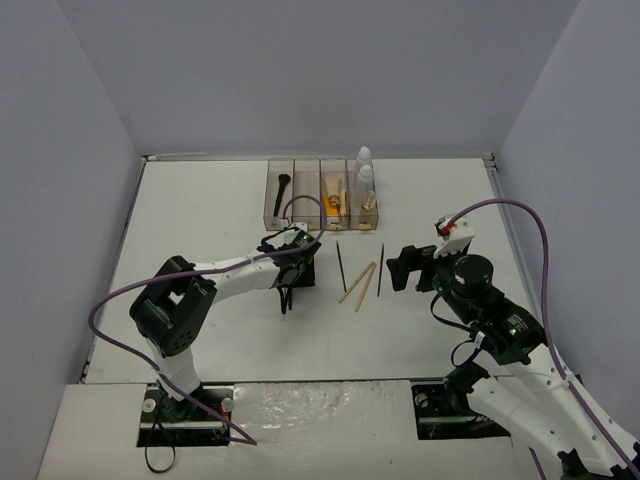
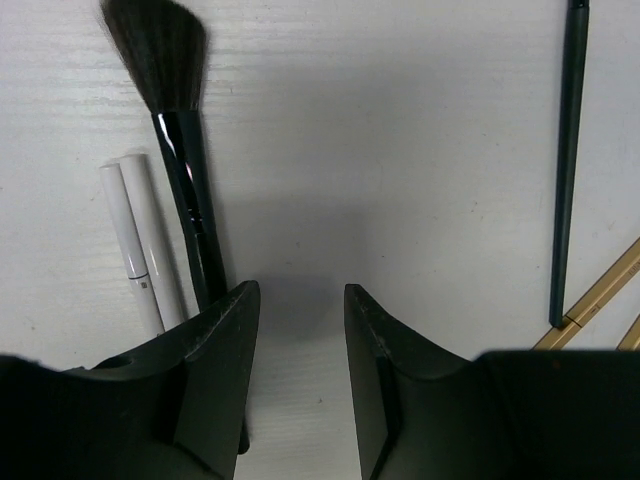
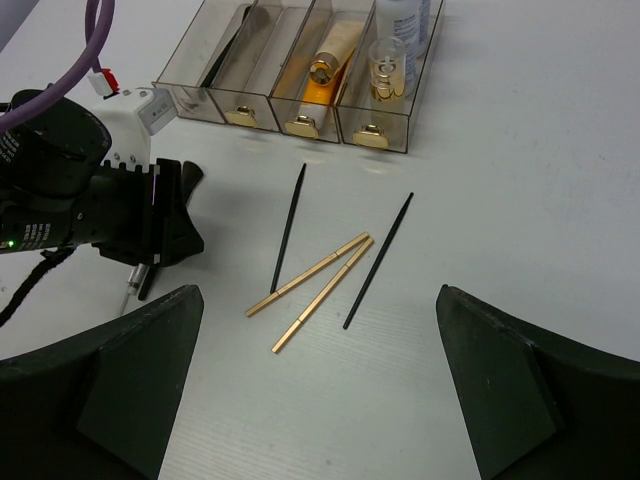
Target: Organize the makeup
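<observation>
Left wrist: print on white sticks (image 2: 127, 235) illegible; left end effector (image 2: 297, 300) and right end effector (image 3: 318, 300) both released.

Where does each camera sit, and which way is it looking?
Top external: above and behind the robot, looking down on the table, clear box, left arm and right arm.
Left wrist: on the left arm, looking down at a black brush; the open left gripper shows.
Right wrist: on the right arm, facing the clear box; the wide-open right gripper and the left gripper show.
Shared: all three see the gold sticks.
</observation>
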Robot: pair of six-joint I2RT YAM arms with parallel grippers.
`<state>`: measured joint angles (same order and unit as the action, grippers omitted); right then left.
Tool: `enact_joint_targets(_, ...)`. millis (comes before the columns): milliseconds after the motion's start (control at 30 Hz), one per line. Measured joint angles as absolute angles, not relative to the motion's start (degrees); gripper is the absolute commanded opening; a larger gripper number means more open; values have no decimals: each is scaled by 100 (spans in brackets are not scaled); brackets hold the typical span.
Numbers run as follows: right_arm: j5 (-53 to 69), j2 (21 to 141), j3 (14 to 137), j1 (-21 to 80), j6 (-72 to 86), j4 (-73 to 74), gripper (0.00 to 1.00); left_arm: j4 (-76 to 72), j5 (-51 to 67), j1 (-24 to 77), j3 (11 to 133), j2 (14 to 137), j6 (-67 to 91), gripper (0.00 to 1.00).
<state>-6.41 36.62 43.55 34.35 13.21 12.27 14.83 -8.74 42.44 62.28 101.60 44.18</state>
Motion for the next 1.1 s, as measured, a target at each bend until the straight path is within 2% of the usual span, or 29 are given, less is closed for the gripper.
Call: enact_joint_targets(1100,-727,3647,4355,3589,1322,1227,100,1849,-1637,4273,6332,10120,4416,36)
